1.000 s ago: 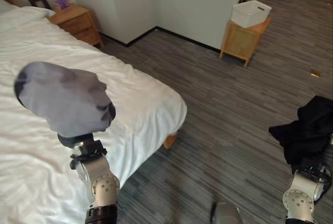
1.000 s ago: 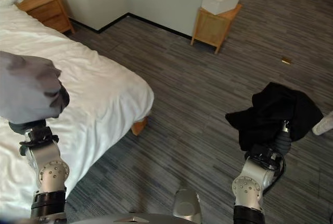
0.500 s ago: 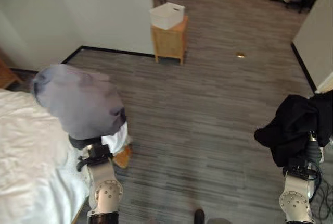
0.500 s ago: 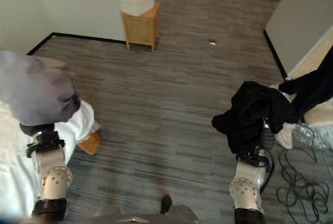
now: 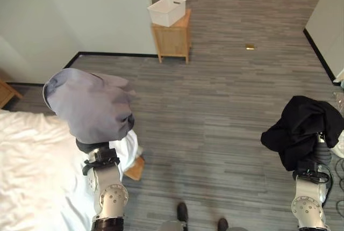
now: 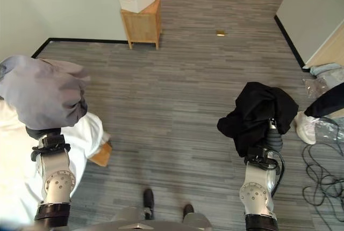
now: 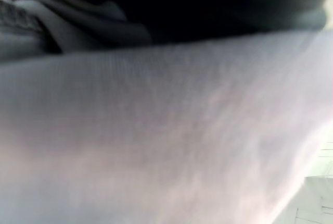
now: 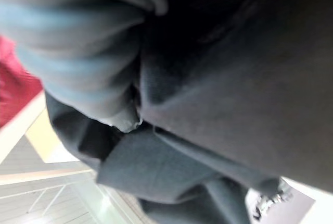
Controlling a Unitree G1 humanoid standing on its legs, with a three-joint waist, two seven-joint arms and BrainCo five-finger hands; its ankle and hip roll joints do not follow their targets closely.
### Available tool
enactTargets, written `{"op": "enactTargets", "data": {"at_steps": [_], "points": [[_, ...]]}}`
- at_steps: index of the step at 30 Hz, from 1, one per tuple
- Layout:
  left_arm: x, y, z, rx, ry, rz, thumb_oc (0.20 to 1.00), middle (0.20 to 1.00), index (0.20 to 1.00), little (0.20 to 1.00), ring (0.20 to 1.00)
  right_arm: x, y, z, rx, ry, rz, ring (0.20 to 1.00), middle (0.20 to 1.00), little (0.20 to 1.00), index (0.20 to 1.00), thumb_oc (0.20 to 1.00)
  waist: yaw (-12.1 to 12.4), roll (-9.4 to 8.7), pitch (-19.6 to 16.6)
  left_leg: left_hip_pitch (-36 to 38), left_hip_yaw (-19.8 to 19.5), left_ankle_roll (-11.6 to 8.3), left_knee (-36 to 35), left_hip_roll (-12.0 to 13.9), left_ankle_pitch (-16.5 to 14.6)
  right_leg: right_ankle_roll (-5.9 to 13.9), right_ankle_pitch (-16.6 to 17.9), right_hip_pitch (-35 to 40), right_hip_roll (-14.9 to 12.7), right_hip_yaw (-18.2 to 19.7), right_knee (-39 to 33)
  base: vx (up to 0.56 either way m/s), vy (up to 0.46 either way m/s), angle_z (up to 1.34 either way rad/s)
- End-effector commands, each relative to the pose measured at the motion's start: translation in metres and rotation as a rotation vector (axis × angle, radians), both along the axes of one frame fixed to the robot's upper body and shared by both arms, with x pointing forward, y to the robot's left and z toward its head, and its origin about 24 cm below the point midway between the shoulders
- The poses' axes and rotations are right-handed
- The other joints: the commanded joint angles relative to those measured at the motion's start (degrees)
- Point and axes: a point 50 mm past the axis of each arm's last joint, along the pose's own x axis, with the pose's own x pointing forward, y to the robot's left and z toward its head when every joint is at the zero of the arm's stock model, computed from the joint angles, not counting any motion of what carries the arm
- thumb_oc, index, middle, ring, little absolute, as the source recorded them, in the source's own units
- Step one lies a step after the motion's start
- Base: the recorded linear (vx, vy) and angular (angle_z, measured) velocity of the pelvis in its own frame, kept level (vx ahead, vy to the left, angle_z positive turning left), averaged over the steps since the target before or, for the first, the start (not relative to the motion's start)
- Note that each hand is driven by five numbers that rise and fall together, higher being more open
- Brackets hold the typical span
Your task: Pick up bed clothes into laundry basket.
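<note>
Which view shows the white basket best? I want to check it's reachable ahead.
The left eye view: the white basket sits whole on the wooden stand by the wall. The right eye view shows it too, nearer the top edge. In the wrist views, cloth lies across the lens.

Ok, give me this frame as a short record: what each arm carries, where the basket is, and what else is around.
left arm: grey garment draped over the hand, fingers hidden
right arm: black garment held in the hand, one finger showing
basket: white laundry basket on a wooden side table by the wall, far ahead
bed: white bed at the robot's left
floor: small brown object
</note>
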Motion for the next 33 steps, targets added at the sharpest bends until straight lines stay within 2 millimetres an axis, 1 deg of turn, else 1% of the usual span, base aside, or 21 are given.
{"op": "enactTargets", "data": {"at_steps": [1, 4, 5, 6, 9, 10, 11, 13, 14, 16, 17, 18, 19, 20, 23, 26, 27, 28, 29, 31, 33], "points": [[-0.003, 0.013, 0.049, 0.282, -0.125, 0.033, 0.2, 0.2, 0.2, 0.2, 0.2, 0.015, 0.003, 0.043, -0.137, -0.201, 0.042, 0.2, 0.2, 0.2, 0.2, 0.2, 0.38, -1.77, -0.34, 1.89, -0.53, -1.8, 2.73, 0.39, -2.32, 2.2, 13.08, -3.02, -3.51, -3.17, 9.72, 0.29, 0.115, -0.47], [-0.001, 0.011, 0.048, 0.298, -0.113, 0.016, 0.2, 0.2, 0.2, 0.2, 0.2, 0.013, 0.002, 0.04, -0.145, -0.177, 0.041, 0.2, 0.2, 0.2, 0.2, 0.2, -1.18, -0.94, 0.59, 4.79, -1.01, -1.75, 1.55, 0.45, -3.56, 1.98, 11.08, -8.46, -1.52, -2.97, 12.51, 0.33, 0.034, -0.02], [0.001, 0.01, 0.049, 0.299, -0.119, 0.004, 0.2, 0.2, 0.2, 0.2, 0.2, 0.011, -0.001, 0.037, -0.142, -0.168, 0.033, 0.2, 0.2, 0.2, 0.2, 0.2, -2.68, -0.61, 1.12, 7.66, -2.22, -2.57, 1.1, 0.3, -4.94, 1.56, 9.75, -12.35, 0.07, -3.12, 7.07, 0.49, -0.074, 0.11], [0.002, 0.01, 0.048, 0.296, -0.117, -0.007, 0.2, 0.2, 0.2, 0.2, 0.2, 0.01, -0.002, 0.036, -0.141, -0.164, 0.033, 0.2, 0.2, 0.2, 0.2, 0.2, -3.4, -0.52, 1.22, 9.18, -2.78, -2.97, 0.97, 0.26, -6.31, 1.44, 9.41, -13.12, -0.01, -3.56, 3.4, 0.64, -0.109, 0.34], [0.007, 0.008, 0.044, 0.279, -0.106, -0.015, 0.2, 0.2, 0.2, 0.2, 0.2, 0.008, -0.005, 0.032, -0.134, -0.151, 0.027, 0.2, 0.2, 0.2, 0.2, 0.2, -5.4, -0.76, 0.82, 14.65, -4.32, -4.93, 0.49, 0.09, -8.58, 2.19, 13.34, -17.21, -0.09, -3.82, -12.08, 0.51, -0.139, 0.43], [0.007, 0.008, 0.044, 0.279, -0.106, -0.015, 0.2, 0.2, 0.2, 0.2, 0.2, 0.008, -0.005, 0.032, -0.135, -0.151, 0.027, 0.2, 0.2, 0.2, 0.2, 0.2, -5.5, -0.31, 0.74, 14.78, -4.42, -5.03, 0.27, 0.54, -8.66, 2.23, 13.86, -16.53, 0.33, -4.22, -13.29, 0.59, -0.22, 0.15], [0.01, 0.005, 0.042, 0.282, -0.102, -0.025, 0.2, 0.2, 0.2, 0.2, 0.2, 0.007, -0.004, 0.032, -0.136, -0.153, 0.032, 0.2, 0.2, 0.2, 0.2, 0.2, -6.76, -0.17, 0.33, 17.14, -5.17, -6.29, 0.55, 1.37, -9.45, 3.2, 15.77, -17.71, -0.37, -4.35, -17.14, 0.61, -0.249, 0.24], [0.012, 0.002, 0.041, 0.298, -0.092, -0.032, 0.2, 0.2, 0.2, 0.2, 0.2, 0.007, -0.005, 0.031, -0.144, -0.148, 0.028, 0.2, 0.2, 0.2, 0.2, 0.2, -7.5, 0.05, 0.1, 18.59, -5.92, -6.88, 1.58, 2.07, -9.65, 3.52, 16.83, -17.97, -0.53, -4.72, -16.39, 0.56, -0.273, 0.73], [0.012, -0.001, 0.04, 0.288, -0.098, -0.041, 0.2, 0.2, 0.2, 0.2, 0.2, 0.008, -0.003, 0.031, -0.15, -0.148, 0.043, 0.2, 0.2, 0.2, 0.2, 0.2, -7.27, 0.0, -0.13, 17.36, -5.74, -9.43, 8.51, 3.63, -5.66, 1.89, 17.07, -14.89, -0.36, -6.82, -14.65, 0.44, -0.299, 0.95], [0.012, -0.007, 0.031, 0.238, -0.088, -0.067, 0.2, 0.2, 0.2, 0.2, 0.2, 0.009, -0.009, 0.035, -0.157, -0.151, 0.029, 0.2, 0.2, 0.2, 0.2, 0.2, -7.17, -0.13, 0.14, 10.46, -5.5, -12.87, 28.15, 6.03, 7.64, -1.03, 15.23, -11.41, 0.61, -6.37, -13.32, 0.59, -0.432, 0.56], [0.012, -0.008, 0.032, 0.192, -0.105, -0.064, 0.2, 0.2, 0.2, 0.2, 0.2, 0.011, -0.008, 0.039, -0.131, -0.187, 0.025, 0.2, 0.2, 0.2, 0.2, 0.2, -6.94, -0.98, 0.31, 6.69, -3.41, -14.22, 36.46, 8.79, 12.75, -3.12, 13.94, -9.06, 0.88, -7.02, -13.13, 0.4, -0.333, 0.29], [0.012, -0.008, 0.032, 0.193, -0.106, -0.064, 0.2, 0.2, 0.2, 0.2, 0.2, 0.011, -0.008, 0.039, -0.13, -0.188, 0.025, 0.2, 0.2, 0.2, 0.2, 0.2, -7.06, -1.08, 0.23, 6.31, -3.56, -14.22, 36.71, 8.71, 12.83, -3.19, 14.13, -9.2, 0.77, -7.11, -13.26, 0.5, -0.508, 0.11], [0.013, -0.015, 0.034, 0.164, -0.13, -0.101, 0.2, 0.2, 0.2, 0.2, 0.2, 0.011, -0.012, 0.038, -0.117, -0.169, 0.001, 0.2, 0.2, 0.2, 0.2, 0.2, -4.79, -3.12, 1.7, -1.29, -0.57, -13.15, 47.36, 10.19, 10.87, -5.95, 10.6, -3.72, 1.7, -6.77, -14.94, 0.47, -0.422, 0.02], [0.014, -0.017, 0.034, 0.159, -0.123, -0.109, 0.2, 0.2, 0.2, 0.2, 0.2, 0.012, -0.015, 0.039, -0.136, -0.149, -0.015, 0.2, 0.2, 0.2, 0.2, 0.2, -3.61, -3.7, 2.45, -4.68, 0.42, -13.01, 48.58, 10.13, 9.72, -6.24, 9.7, -1.38, 2.11, -6.27, -15.45, 0.6, -0.483, -0.23], [0.016, -0.018, 0.026, 0.121, -0.092, -0.113, 0.2, 0.2, 0.2, 0.2, 0.2, 0.017, -0.012, 0.044, -0.119, -0.177, 0.007, 0.2, 0.2, 0.2, 0.2, 0.2, -1.24, -3.67, 2.66, -13.21, 0.68, -11.41, 40.46, 9.38, 5.94, -5.67, 7.82, 4.01, 2.36, -6.24, -17.73, 0.53, -0.174, -0.27], [0.013, -0.017, 0.02, 0.112, -0.079, -0.118, 0.2, 0.2, 0.2, 0.2, 0.2, 0.014, -0.012, 0.041, -0.149, -0.154, 0.024, 0.2, 0.2, 0.2, 0.2, 0.2, -0.03, -2.25, 0.94, -14.26, 1.74, -10.66, 18.39, 9.8, 7.55, -4.29, 5.5, 7.67, 3.19, -6.42, -18.8, 0.54, -0.022, -0.46], [0.013, -0.017, 0.02, 0.111, -0.078, -0.119, 0.2, 0.2, 0.2, 0.2, 0.2, 0.014, -0.012, 0.04, -0.15, -0.152, 0.023, 0.2, 0.2, 0.2, 0.2, 0.2, -0.03, -2.51, 0.87, -13.49, 1.97, -10.65, 17.15, 9.33, 8.0, -4.2, 5.38, 7.85, 2.83, -6.41, -18.85, 0.72, 0.027, -0.37], [0.01, -0.016, 0.017, 0.112, -0.076, -0.122, 0.2, 0.2, 0.2, 0.2, 0.2, 0.013, -0.009, 0.035, -0.173, -0.126, 0.047, 0.2, 0.2, 0.2, 0.2, 0.2, 1.49, -1.6, -0.55, -12.43, 1.07, -10.74, 1.59, 7.55, 10.85, -3.19, 3.34, 12.12, 3.82, -6.22, -19.55, 0.53, 0.016, -0.21], [0.01, -0.016, 0.017, 0.112, -0.076, -0.122, 0.2, 0.2, 0.2, 0.2, 0.2, 0.013, -0.009, 0.035, -0.173, -0.126, 0.047, 0.2, 0.2, 0.2, 0.2, 0.2, 1.54, -1.54, -0.53, -12.21, 1.13, -10.72, 1.09, 7.56, 11.23, -3.2, 3.49, 12.13, 3.87, -6.17, -19.64, 1.0, -0.017, -0.01], [0.007, -0.01, 0.021, 0.135, -0.08, -0.077, 0.2, 0.2, 0.2, 0.2, 0.2, 0.015, -0.004, 0.03, -0.176, -0.101, 0.08, 0.2, 0.2, 0.2, 0.2, 0.2, 2.68, -1.41, -2.37, -12.52, 2.51, -11.39, -1.7, 7.98, 13.55, -2.67, 0.77, 17.6, 4.12, -5.06, -19.1, 0.82, -0.057, -0.32], [0.0, -0.003, 0.021, 0.153, -0.068, -0.042, 0.2, 0.2, 0.2, 0.2, 0.2, 0.015, 0.004, 0.03, -0.185, -0.111, 0.118, 0.2, 0.2, 0.2, 0.2, 0.2, 3.34, -1.48, -3.95, -11.05, 3.66, -9.27, -0.13, 7.32, 12.81, -1.5, 0.15, 19.47, 2.36, -4.98, -16.03, 0.6, 0.01, -0.65]]}}
